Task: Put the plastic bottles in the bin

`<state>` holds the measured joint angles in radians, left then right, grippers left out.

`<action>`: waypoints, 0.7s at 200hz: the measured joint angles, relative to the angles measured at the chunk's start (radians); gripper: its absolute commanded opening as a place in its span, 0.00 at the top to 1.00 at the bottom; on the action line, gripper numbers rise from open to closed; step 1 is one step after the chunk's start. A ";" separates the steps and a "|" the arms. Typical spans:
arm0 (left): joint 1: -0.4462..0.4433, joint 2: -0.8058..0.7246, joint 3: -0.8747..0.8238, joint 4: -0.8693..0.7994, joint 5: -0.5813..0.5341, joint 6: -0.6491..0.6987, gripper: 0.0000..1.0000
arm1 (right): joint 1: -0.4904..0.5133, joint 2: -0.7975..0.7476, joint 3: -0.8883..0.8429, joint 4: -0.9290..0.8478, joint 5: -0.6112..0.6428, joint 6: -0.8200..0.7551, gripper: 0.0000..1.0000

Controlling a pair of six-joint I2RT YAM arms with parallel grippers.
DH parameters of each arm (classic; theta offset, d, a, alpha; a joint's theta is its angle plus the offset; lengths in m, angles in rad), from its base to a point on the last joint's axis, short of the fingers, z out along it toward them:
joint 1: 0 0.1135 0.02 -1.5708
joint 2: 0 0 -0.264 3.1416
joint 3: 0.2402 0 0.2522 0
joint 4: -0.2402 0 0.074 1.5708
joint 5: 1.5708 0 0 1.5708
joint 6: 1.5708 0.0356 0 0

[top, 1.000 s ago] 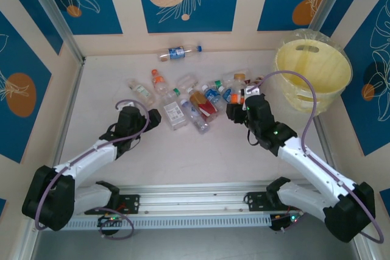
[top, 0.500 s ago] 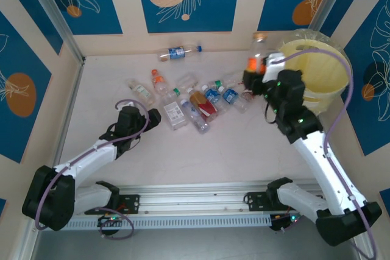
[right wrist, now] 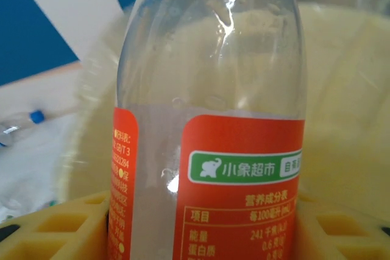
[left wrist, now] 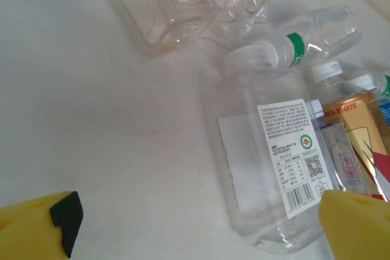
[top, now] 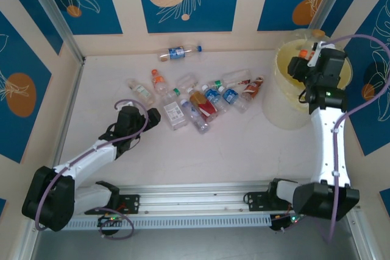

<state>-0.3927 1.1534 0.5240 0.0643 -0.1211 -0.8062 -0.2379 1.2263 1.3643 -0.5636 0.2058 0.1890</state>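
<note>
From above, my right gripper (top: pixel 304 64) hangs over the mouth of the bin (top: pixel 281 111), which stands directly beneath it. My left gripper (top: pixel 152 116) lies low over the table (top: pixel 109 77), and the heap of bottles (top: pixel 198 98) is just ahead of it, to its right. One more bottle (top: pixel 177 52) lies alone far beyond that heap, near the back wall.

At my left wrist, my yellow fingers (left wrist: pixel 36 232) stand wide apart with nothing between them. A square clear bottle (left wrist: pixel 274 168) with a white printed label lies flat just ahead of my right finger, its base close to that fingertip. A green-banded bottle (left wrist: pixel 304 38) lies beyond it, and other bottles are further out.

At my right wrist, my yellow pads (right wrist: pixel 67 223) are clamped on an orange-label bottle (right wrist: pixel 213 120), one pad on each side. The bottle stands upright between them. The bin's pale-yellow wall curves behind it.
</note>
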 measured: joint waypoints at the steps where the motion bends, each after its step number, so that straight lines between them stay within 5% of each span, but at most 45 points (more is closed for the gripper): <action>1: 0.000 0.000 0.000 0.000 0.000 0.000 0.00 | -0.003 0.004 0.001 -0.002 -0.003 0.000 0.46; 71: 0.000 0.011 0.032 -0.024 0.009 0.004 0.00 | -0.097 0.116 0.056 -0.121 -0.018 -0.060 0.46; 112: 0.003 0.018 0.040 -0.025 0.009 0.003 0.00 | -0.102 0.168 0.075 -0.159 0.087 -0.068 0.45; 140: 0.005 0.020 0.040 -0.028 0.008 0.000 0.00 | -0.103 0.198 0.100 -0.172 0.161 -0.064 0.36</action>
<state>-0.3878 1.1732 0.5640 0.0364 -0.1127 -0.8059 -0.3405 1.4246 1.4643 -0.7353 0.3668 0.1253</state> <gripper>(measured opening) 0.999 0.609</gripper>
